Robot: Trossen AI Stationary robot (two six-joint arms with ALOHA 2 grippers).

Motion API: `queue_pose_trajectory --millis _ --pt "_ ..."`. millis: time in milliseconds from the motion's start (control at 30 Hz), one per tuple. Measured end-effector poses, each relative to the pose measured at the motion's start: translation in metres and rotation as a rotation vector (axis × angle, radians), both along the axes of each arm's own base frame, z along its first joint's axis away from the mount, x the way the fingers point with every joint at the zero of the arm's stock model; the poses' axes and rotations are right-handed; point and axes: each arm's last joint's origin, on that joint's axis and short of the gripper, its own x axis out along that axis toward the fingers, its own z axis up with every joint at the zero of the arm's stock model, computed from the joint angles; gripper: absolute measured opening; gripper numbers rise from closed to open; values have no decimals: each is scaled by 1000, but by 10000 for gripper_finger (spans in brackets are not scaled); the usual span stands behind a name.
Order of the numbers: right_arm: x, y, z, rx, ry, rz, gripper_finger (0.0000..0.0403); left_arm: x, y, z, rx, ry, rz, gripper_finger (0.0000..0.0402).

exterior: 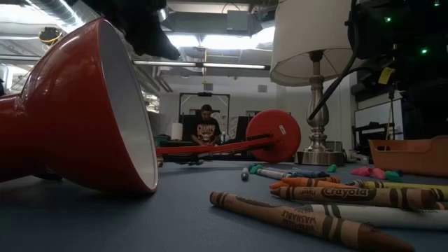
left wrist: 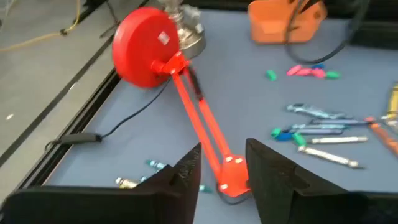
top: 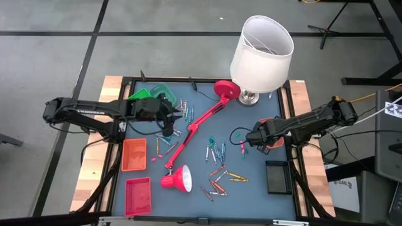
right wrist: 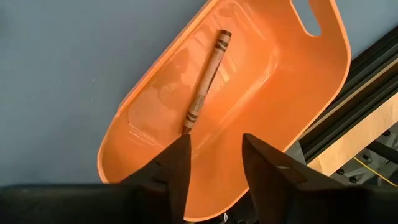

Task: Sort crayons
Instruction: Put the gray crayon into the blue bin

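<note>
Fingers parted on my right gripper [right wrist: 211,165] hang over the orange bin [right wrist: 280,93] holding one crayon [right wrist: 206,82]; left gripper [left wrist: 225,174], parted, hangs high over the table.

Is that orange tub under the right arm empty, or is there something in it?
Not empty. The orange tub holds one brown crayon lying flat on its floor, below the right gripper, whose jaws are open.

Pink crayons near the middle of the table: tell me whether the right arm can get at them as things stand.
Probably yes. The right tool hangs open over the orange bin, and the pink crayons lie just beside it on bare mat. Only a thin black cord runs close by.
</note>
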Motion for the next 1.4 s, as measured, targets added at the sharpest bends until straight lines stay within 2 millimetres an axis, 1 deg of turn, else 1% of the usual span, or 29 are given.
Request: queue_pose_trajectory --millis 67,167,267,400,600,867,1200,1400 --pt "0 0 0 0 -1 1 151 4 7 -6 8 34 9 122" --pt "0 0 0 0 0 1 150 11 17 -18 -3 95 -47 126" --pt "0 0 0 0 0 1 150 19 25 -33 -28 164 -99 123" --pt "0 0 0 1 0 2 150 27 32 -54 -59 257 -165 115" --pt "0 0 0 1 -1 3 150 34 33 -80 -119 377 -207 101" --pt "0 0 0 2 -4 3 150 39 33 -106 -166 496 -240 92" --pt "1 0 0 3 -10 3 150 43 34 -127 -197 574 -242 91" --pt "3 1 -1 7 -34 3 150 44 30 -136 -208 611 -312 91"
